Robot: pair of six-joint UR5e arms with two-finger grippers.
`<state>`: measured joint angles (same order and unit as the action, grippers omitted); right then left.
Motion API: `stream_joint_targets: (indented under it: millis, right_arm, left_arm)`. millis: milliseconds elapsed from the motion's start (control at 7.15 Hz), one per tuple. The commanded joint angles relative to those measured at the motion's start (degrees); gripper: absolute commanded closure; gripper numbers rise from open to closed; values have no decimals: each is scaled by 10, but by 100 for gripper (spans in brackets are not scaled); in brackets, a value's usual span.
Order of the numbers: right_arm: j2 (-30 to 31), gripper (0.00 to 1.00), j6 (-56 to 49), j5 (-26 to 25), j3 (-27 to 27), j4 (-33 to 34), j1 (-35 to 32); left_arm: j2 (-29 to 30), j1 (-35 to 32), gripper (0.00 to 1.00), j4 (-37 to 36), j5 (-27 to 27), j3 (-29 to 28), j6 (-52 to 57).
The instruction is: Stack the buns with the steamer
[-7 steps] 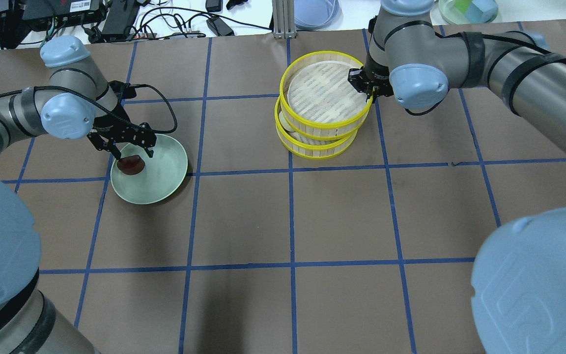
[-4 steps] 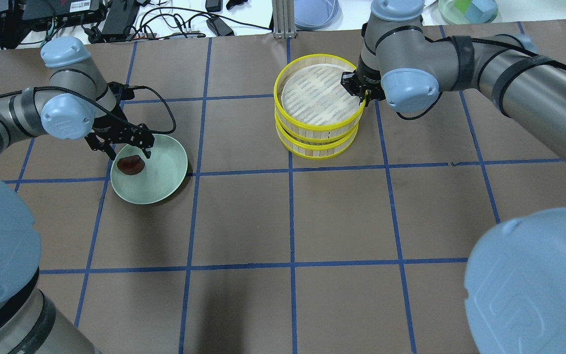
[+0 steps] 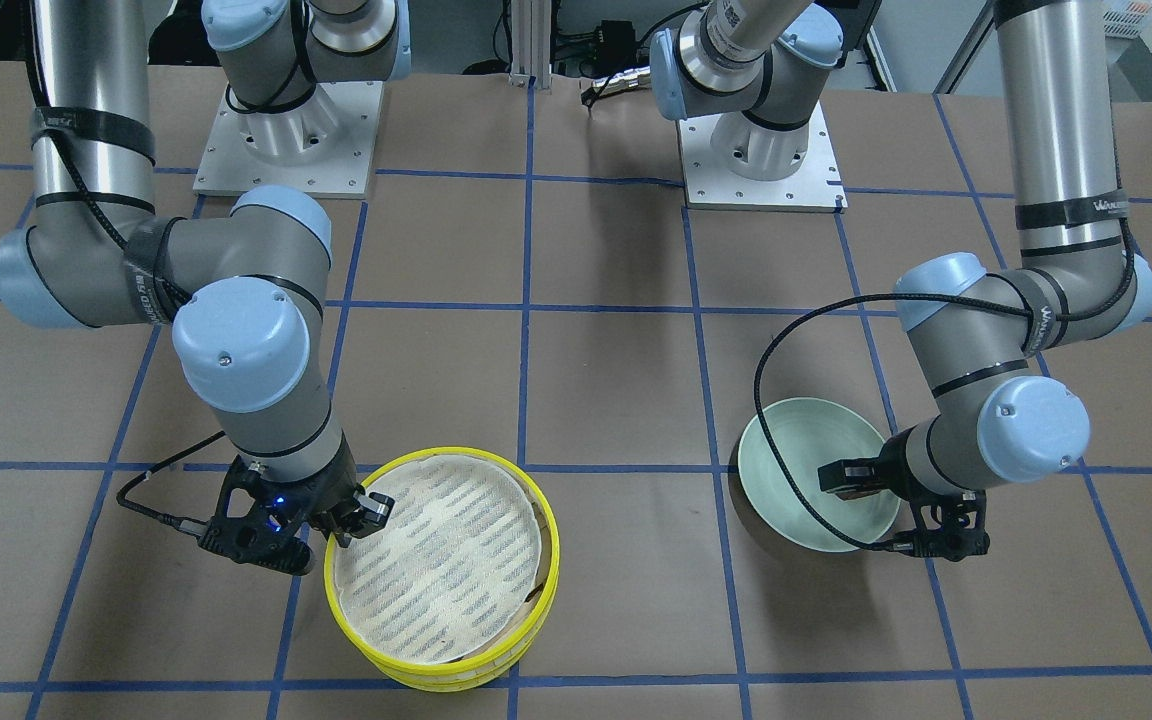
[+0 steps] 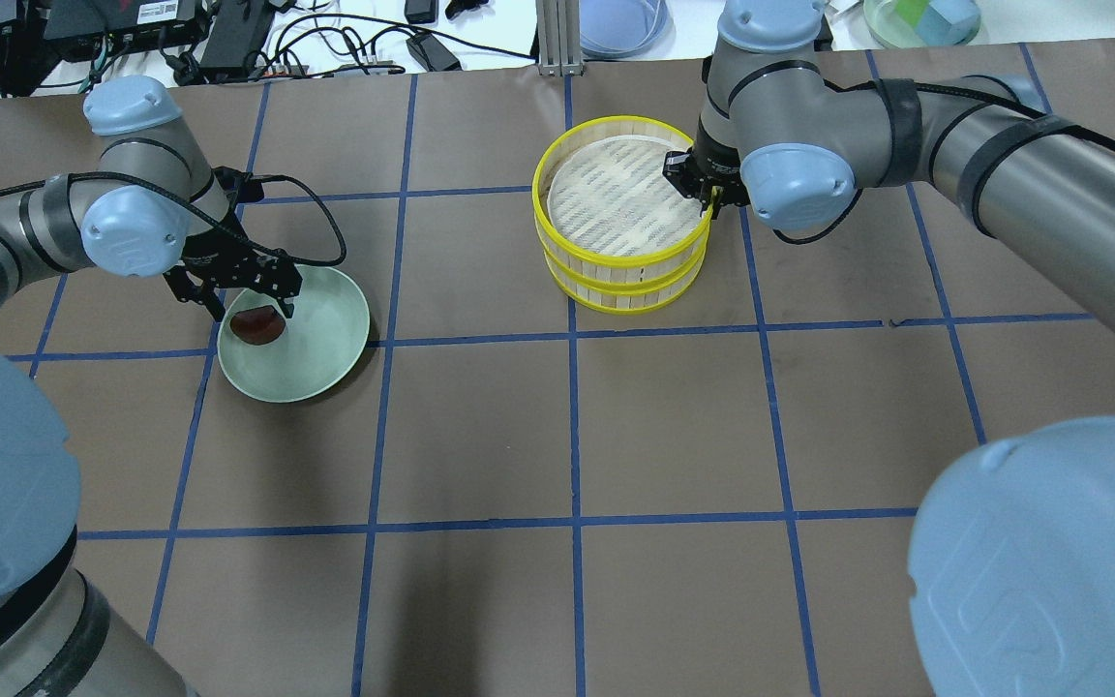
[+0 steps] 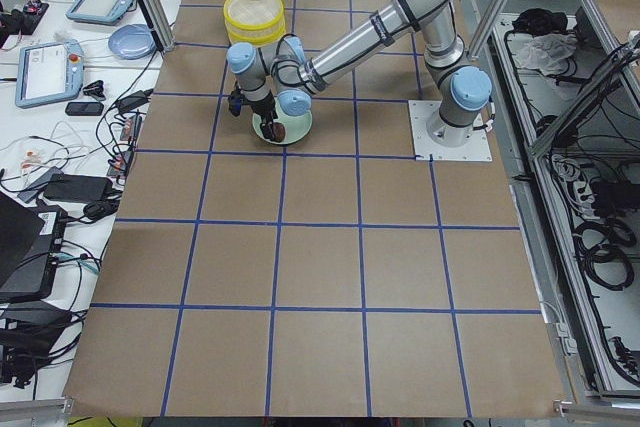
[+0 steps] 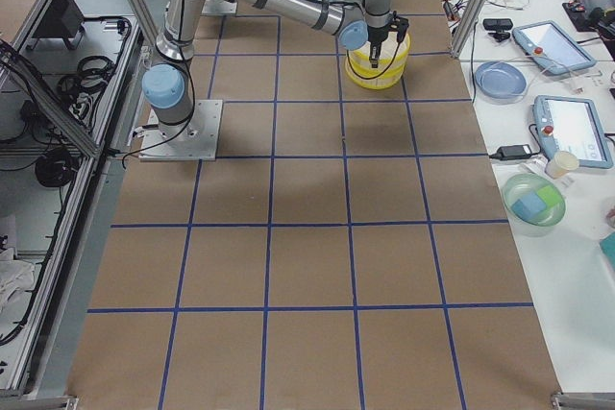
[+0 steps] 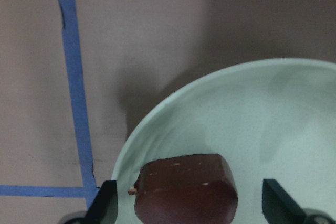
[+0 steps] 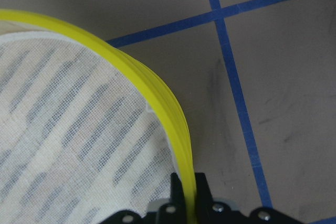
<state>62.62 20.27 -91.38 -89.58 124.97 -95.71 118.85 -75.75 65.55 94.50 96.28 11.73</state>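
Sliding toward the robot's left, the upper tray (image 4: 621,257) now sits nearly square on the lower tray (image 4: 627,302), its yellow rim pinched by the right gripper (image 4: 703,189). The left gripper (image 4: 250,308) hangs spread around the brown bun (image 4: 256,326) on the green plate (image 4: 325,358). Letting go while the trays are slightly misaligned could leave the stack crooked. A shallow squeeze might squirt the bun out.

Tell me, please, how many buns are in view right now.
1: the dark brown bun lies in the green plate, within the open left end effector. Another may be hidden under the upper steamer tray.
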Motion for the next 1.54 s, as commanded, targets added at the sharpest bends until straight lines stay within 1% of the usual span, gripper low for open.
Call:
stream_joint_targets:
  millis: [0, 280, 420, 559, 699, 839, 979, 1119, 1259, 1399]
  right_arm:
    - [1, 100, -2, 0, -2, 4, 0]
    - [1, 100, -1, -1, -2, 6, 0]
    - [3, 100, -1, -3, -2, 6, 1]
    - [4, 100, -1, -10, -2, 7, 1]
    - [4, 100, -3, -10, -2, 7, 1]
    - [4, 100, 1, -10, -2, 5, 1]
    - [4, 100, 3, -9, -2, 2, 1]
    - [4, 100, 4, -10, -2, 0, 1]
    - [4, 100, 5, -11, -2, 0, 1]
    - [4, 86, 6, -10, -2, 4, 1]
  left_arm:
    - [0, 0, 14, 7, 0, 1, -1]
    - [1, 0, 14, 10, 0, 1, -1]
    - [1, 0, 20, 10, 1, 3, -1]
    - [1, 0, 29, 9, 2, 8, -1]
    - [1, 0, 54, 9, 0, 8, -1]
    - [1, 0, 84, 9, 2, 8, 9]
    - [2, 0, 100, 9, 13, 7, 8]
    - [-4, 0, 100, 8, 9, 2, 6]
    - [-12, 0, 100, 8, -22, -4, 0]
    - [-22, -1, 100, 8, -40, -18, -23]
